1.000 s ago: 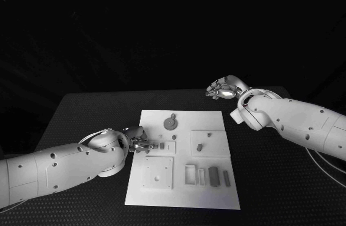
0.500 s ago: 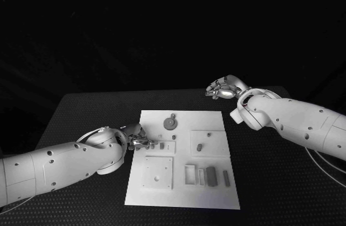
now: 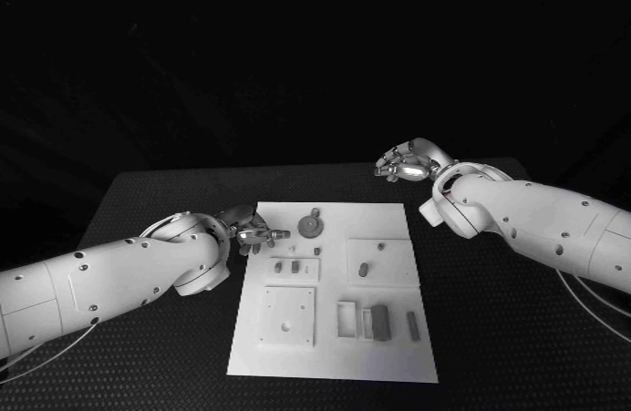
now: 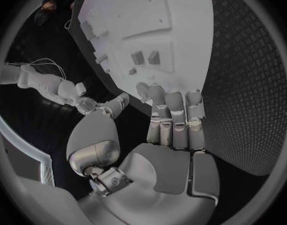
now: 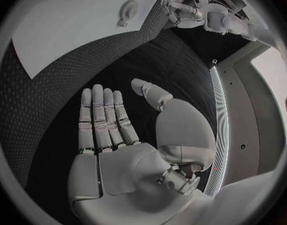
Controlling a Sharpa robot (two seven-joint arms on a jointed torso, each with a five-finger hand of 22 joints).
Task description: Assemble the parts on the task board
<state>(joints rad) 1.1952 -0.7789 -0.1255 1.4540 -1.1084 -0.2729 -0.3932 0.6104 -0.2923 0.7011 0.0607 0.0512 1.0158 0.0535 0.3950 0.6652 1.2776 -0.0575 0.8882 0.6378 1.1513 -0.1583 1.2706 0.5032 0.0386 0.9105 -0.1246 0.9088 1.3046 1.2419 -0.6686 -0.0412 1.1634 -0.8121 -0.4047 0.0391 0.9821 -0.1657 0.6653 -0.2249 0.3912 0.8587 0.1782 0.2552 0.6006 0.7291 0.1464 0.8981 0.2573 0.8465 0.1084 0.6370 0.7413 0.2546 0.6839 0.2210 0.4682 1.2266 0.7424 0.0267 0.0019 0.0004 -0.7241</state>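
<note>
white task board (image 3: 395,220) flat mid-table, long edges running away from the robot, black table (image 3: 158,201) bare on both sides of it. left hand (image 3: 250,237) over the board's left edge near the far corner, fingers loosely curled, gripping nothing. right hand (image 3: 405,165) well off the board beyond its far right corner, fingers straight and side by side, holding nothing. grey round part (image 3: 310,223) near the far edge; grey parts (image 3: 381,321) lying beside open white trays toward the near right edge.

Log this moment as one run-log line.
left hand: open, at task board left edge | right hand: open, beyond board | parts: on board
</note>
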